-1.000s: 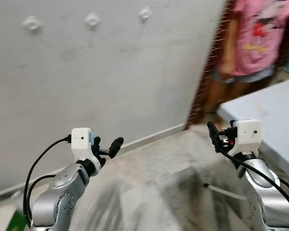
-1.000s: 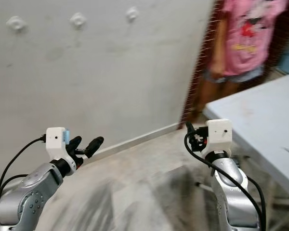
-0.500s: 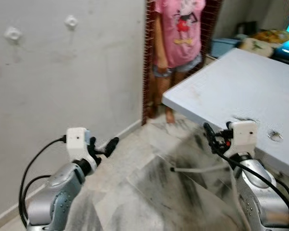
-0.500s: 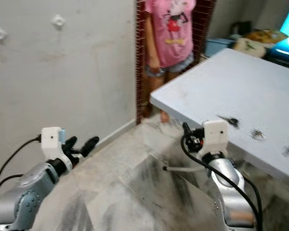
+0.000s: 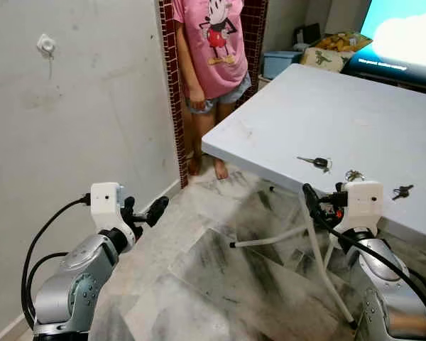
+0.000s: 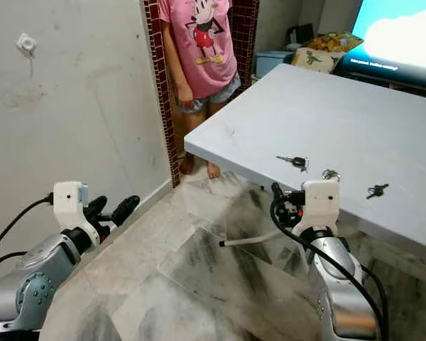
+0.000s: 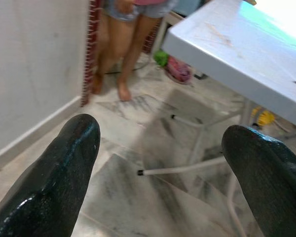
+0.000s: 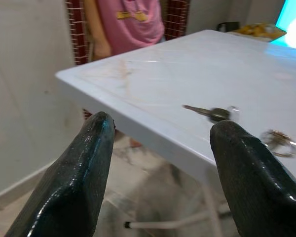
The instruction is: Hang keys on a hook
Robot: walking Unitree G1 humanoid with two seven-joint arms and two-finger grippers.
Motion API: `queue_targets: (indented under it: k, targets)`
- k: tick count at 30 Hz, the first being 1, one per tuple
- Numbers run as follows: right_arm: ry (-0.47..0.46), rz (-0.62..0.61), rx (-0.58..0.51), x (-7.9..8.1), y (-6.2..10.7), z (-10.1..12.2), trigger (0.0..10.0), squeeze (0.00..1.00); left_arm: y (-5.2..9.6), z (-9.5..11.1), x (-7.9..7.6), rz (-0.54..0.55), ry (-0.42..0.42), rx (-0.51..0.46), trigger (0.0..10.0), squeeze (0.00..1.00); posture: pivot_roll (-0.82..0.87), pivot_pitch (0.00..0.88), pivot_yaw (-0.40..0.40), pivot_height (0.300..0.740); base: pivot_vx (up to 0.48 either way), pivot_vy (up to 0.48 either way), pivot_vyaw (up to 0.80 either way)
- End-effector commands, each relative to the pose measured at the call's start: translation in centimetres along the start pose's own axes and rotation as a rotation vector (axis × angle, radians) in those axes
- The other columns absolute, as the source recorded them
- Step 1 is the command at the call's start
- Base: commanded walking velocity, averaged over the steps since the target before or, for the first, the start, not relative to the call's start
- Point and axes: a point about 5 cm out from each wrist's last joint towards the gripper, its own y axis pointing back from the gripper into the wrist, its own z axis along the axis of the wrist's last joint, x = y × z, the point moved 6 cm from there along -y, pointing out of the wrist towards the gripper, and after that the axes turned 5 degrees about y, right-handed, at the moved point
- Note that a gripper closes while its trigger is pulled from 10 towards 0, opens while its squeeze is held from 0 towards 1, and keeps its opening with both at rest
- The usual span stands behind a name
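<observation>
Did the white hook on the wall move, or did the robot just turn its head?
No. The hook keeps its place on the wall; wall, doorway and table all slid left together, so the camera swung right.

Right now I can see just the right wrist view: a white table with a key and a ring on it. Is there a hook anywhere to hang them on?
Observer: Yes, a white hook sits high on the wall, off to the robot's left.
Operator: Are there more keys than I see?
Observer: One more dark key lies farther right on the table.
Operator: What is the other arm doing?
Observer: The left gripper hangs over the floor, fingers open, holding nothing.
</observation>
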Motion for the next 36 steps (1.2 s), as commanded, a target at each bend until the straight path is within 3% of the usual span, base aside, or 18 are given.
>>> queue_targets:
  k: [1, 11, 36]
  targets:
    - [-0.005, 0.003, -0.005, 0.22, -0.11, 0.35, 10.0, 0.00, 0.18, 0.21, 0.70, 0.018, -0.017, -0.006, 10.0, 0.00, -0.01, 0.000, 0.029, 0.740, 0.000, 0.000, 0.00]
    - [0.004, 0.012, -0.001, 0.31, -0.09, 0.30, 10.0, 0.00, 0.21, 0.53, 0.53, -0.004, -0.020, -0.022, 10.0, 0.00, -0.01, 0.000, 0.028, 0.740, 0.051, 0.000, 0.00]
    - [0.018, 0.011, 0.005, 0.27, 0.03, 0.22, 10.0, 0.00, 0.20, 0.25, 0.11, -0.026, -0.022, -0.014, 10.0, 0.00, -0.01, 0.000, 0.027, 0.740, 0.303, 0.318, 0.00]
